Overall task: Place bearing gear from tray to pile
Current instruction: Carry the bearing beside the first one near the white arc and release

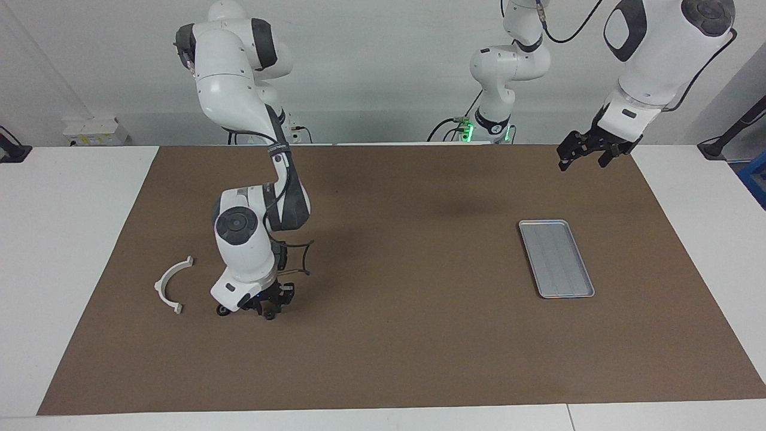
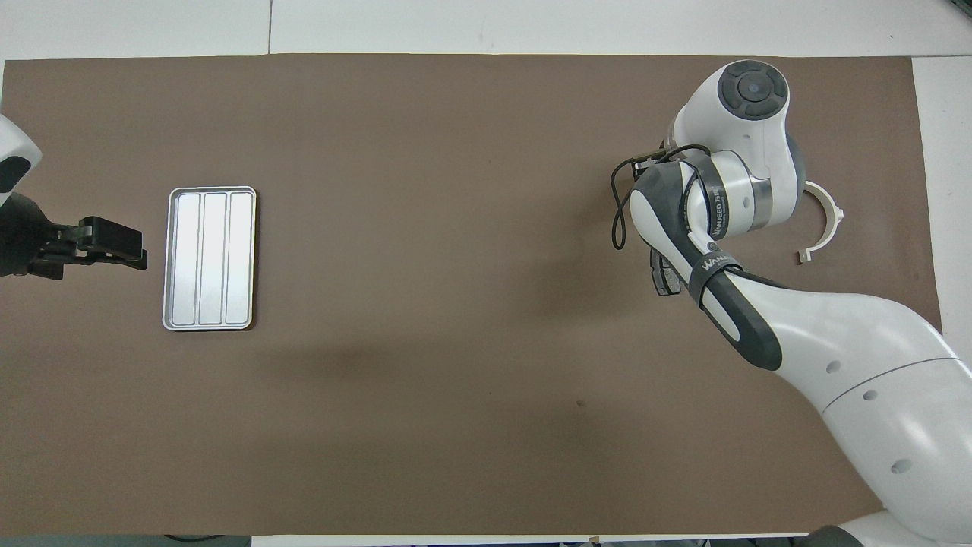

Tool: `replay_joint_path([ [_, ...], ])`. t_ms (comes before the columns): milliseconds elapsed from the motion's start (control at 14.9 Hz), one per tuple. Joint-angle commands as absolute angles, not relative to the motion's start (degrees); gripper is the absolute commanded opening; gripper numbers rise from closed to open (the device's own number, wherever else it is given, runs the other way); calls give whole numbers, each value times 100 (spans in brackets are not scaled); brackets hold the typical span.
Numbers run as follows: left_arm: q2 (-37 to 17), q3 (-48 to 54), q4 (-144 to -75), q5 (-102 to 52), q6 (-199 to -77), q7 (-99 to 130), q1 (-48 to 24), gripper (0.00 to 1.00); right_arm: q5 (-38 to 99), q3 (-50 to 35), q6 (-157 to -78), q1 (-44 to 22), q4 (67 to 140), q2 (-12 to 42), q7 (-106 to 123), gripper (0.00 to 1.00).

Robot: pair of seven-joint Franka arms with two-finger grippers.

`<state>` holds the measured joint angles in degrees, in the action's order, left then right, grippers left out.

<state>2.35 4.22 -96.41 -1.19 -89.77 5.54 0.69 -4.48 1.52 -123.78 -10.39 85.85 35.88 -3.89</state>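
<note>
The silver-grey tray point(image 1: 556, 258) lies on the brown mat toward the left arm's end and holds nothing; it also shows in the overhead view point(image 2: 209, 258). Of the pile, the white semicircular bracket point(image 1: 172, 283) lies toward the right arm's end, also seen from overhead point(image 2: 826, 220). One dark grey pad-shaped piece point(image 2: 664, 275) shows partly under the right arm. My right gripper point(image 1: 265, 310) is down at the mat beside the bracket, hidden under its wrist in the overhead view. Small round black bearing gears show at my right gripper. My left gripper point(image 1: 589, 154) hangs open and empty in the air beside the tray point(image 2: 114, 247).
The brown mat point(image 1: 395, 335) covers most of the white table. The right arm's wrist and a black cable loop point(image 1: 302, 257) hang low over the mat next to the pile.
</note>
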Motion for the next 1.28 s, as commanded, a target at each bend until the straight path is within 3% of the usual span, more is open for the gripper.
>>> replay_joint_path([
  [0, 343, 422, -9712, -62, -8912, 554, 62, 100, -519, 88, -11867, -976, 8675, 3113, -273, 100],
  [806, 343, 422, -9712, -62, -8912, 562, 62, 100, -422, 53, -10663, -668, 8701, 2040, -255, 100],
  [1008, 343, 422, -9712, -62, -8912, 554, 62, 100, -396, 44, -10223, -686, 8920, 1348, -255, 100],
  [1209, 343, 422, -9712, -62, -8912, 562, 62, 100, -360, 44, -9994, -642, 9578, 276, -246, 100],
])
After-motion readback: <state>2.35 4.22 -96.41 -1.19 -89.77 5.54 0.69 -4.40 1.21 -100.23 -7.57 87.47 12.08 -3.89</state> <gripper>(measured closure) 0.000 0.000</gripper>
